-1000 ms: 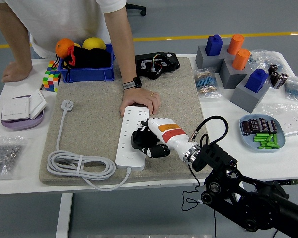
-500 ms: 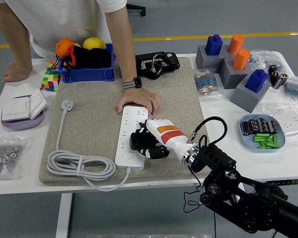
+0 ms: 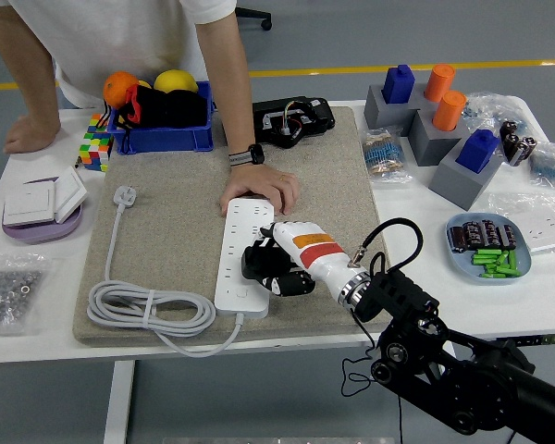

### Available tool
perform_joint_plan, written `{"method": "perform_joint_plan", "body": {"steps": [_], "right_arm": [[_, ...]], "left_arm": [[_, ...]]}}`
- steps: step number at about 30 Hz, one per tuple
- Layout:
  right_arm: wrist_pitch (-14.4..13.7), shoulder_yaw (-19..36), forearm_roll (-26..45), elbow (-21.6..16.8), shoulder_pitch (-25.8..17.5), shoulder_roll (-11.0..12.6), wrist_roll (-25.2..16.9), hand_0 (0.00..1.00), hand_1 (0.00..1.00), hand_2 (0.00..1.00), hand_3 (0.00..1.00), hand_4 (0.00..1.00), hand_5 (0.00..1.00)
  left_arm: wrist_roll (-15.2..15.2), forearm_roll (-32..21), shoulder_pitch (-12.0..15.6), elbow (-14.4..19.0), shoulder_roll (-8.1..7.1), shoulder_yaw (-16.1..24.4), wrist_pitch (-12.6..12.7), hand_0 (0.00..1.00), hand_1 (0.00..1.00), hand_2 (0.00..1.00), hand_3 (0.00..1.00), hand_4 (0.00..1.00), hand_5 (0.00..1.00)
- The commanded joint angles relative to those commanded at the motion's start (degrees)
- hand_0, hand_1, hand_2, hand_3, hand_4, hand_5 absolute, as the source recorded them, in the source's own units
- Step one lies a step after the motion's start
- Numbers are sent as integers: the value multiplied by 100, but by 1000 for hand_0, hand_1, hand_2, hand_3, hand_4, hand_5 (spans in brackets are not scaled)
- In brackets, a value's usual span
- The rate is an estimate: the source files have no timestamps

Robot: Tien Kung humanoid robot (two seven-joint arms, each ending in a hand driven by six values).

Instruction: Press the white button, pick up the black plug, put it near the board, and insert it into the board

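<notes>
White table (image 3: 37,333) carrying a grey felt mat (image 3: 176,240), grey shop floor with a yellow line beyond. Nearest: right arm enters from lower right, right hand (image 3: 276,264) curled low over the white power strip (image 3: 245,254), with something black, likely the black plug (image 3: 257,259), inside the fingers; I judge it clenched on the plug, though the contact itself is hidden. Plug sits at the strip's right edge, over the middle sockets, so the step in hand looks like the insertion, or the last of bringing it beside the board. Next move calls for squaring the prongs to a socket and pressing straight down; whether they are aligned cannot be seen. Strip's own white cable (image 3: 148,310) lies coiled on the mat's near left, its white plug (image 3: 124,195) further up. Left arm not visible. A person's hand (image 3: 259,190) rests on the strip's far end, apparently steadying it. Containers, near to far: clear bag (image 3: 9,287) of small dark parts, left edge; blue dish (image 3: 488,245) with green pieces and dark cylinders, right; purple tray (image 3: 32,227) under white switch plates; blue bin (image 3: 162,137) at the far left holding an orange, a yellow fruit and black items; grey blocks (image 3: 439,139) seating blue and orange pegs.
</notes>
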State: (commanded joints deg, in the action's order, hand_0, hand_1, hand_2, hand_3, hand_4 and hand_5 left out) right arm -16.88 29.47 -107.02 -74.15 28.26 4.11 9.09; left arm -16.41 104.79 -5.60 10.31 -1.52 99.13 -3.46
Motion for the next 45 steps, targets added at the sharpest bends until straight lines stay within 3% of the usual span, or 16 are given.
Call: {"method": "perform_joint_plan", "body": {"steps": [28, 41, 42, 45], "right_arm": [[42, -343, 27, 344, 153, -90, 15, 540, 545, 549, 556, 757, 2], [63, -111, 68, 142, 134, -60, -37, 543, 547, 550, 561, 758, 2], [86, -101, 122, 136, 134, -59, -59, 612, 615, 595, 623, 824, 36], [166, -97, 237, 129, 129, -62, -109, 612, 615, 595, 623, 824, 36]], "left_arm": [[2, 5, 1, 0, 0, 19, 5, 624, 630, 636, 693, 553, 395], [2, 7, 1, 0, 1, 27, 10, 624, 630, 636, 693, 553, 395], [2, 11, 0, 0, 0, 26, 10, 624, 630, 636, 693, 553, 396], [1, 11, 0, 0, 3, 28, 11, 624, 630, 636, 693, 553, 396]]}}
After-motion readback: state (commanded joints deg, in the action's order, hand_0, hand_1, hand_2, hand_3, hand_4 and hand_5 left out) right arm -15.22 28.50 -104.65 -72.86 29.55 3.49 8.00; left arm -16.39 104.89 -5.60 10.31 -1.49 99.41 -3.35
